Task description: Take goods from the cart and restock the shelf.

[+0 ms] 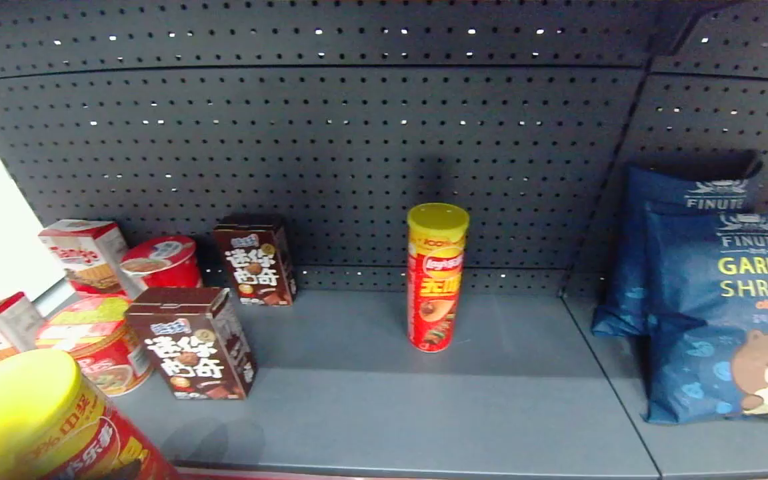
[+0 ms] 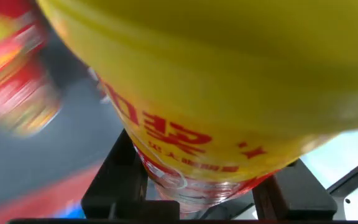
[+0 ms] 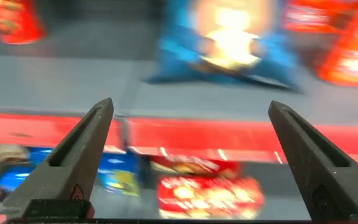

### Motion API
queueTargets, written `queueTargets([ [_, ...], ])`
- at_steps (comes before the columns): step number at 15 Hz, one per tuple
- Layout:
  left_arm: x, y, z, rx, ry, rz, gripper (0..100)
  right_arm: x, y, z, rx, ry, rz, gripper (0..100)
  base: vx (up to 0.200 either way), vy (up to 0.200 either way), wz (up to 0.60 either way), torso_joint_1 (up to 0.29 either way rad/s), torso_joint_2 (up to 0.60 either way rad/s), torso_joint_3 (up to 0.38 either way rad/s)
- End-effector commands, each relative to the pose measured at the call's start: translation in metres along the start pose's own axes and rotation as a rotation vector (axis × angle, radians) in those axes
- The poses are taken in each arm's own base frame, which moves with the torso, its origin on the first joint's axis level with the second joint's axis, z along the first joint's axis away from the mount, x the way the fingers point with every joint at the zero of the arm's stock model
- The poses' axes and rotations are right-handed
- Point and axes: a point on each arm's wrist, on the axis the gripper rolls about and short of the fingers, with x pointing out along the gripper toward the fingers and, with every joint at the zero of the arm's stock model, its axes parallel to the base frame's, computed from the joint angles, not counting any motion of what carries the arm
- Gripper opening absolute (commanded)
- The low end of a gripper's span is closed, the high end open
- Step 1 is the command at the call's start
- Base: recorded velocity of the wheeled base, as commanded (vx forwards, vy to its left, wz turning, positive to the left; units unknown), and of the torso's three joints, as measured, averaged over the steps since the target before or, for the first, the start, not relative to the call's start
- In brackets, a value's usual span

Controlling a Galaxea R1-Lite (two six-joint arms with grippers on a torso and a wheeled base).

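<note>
Rear brown box [image 1: 255, 260] stands upright close to the perforated back panel [image 1: 357, 147]; front brown box [image 1: 191, 343] stands just beside a red noodle cup [image 1: 101, 347]. Over on the right, two blue snack bags [image 1: 724, 320] stand propped, one behind the other.

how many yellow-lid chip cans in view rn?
2. The upright can stands midway along the shelf, toward the back. The held can is in the left gripper, low at the head view's left. More may be hidden.
</note>
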Motion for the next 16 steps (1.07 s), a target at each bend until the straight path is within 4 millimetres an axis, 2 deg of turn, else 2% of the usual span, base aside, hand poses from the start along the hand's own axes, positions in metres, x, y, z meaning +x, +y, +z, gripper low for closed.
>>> queueTargets([
  [1,0.001,0.000,0.000,-0.001,0.001,0.000,0,0.000,0.000,0.000,0.000,0.001,0.000,100,0.000,0.000,0.00,0.000,0.00,0.000],
  [8,0.000,0.000,0.003,0.003,-0.009,-0.001,0,0.000,0.000,0.000,0.000,0.001,0.000,100,0.000,0.000,0.00,0.000,0.00,0.000],
  [13,0.006,-0.004,0.011,0.034,-0.009,-0.098,0,0.004,0.000,0.002,-0.014,0.055,0.025,100,0.000,0.000,0.00,0.000,0.00,0.000],
  [14,0.007,-0.005,0.015,0.039,-0.015,-0.111,0,0.001,0.000,0.049,-0.004,-0.021,0.097,100,0.000,0.000,0.00,0.000,0.00,0.000],
  [15,0.008,-0.005,0.021,0.042,-0.021,-0.124,0,0.020,0.001,0.105,0.084,0.027,0.137,100,0.000,0.000,0.00,0.000,0.00,0.000],
  [16,0.011,-0.006,0.023,0.041,-0.012,-0.138,0,0.030,0.002,0.126,0.122,0.029,0.177,100,0.000,0.000,0.00,0.000,0.00,0.000],
])
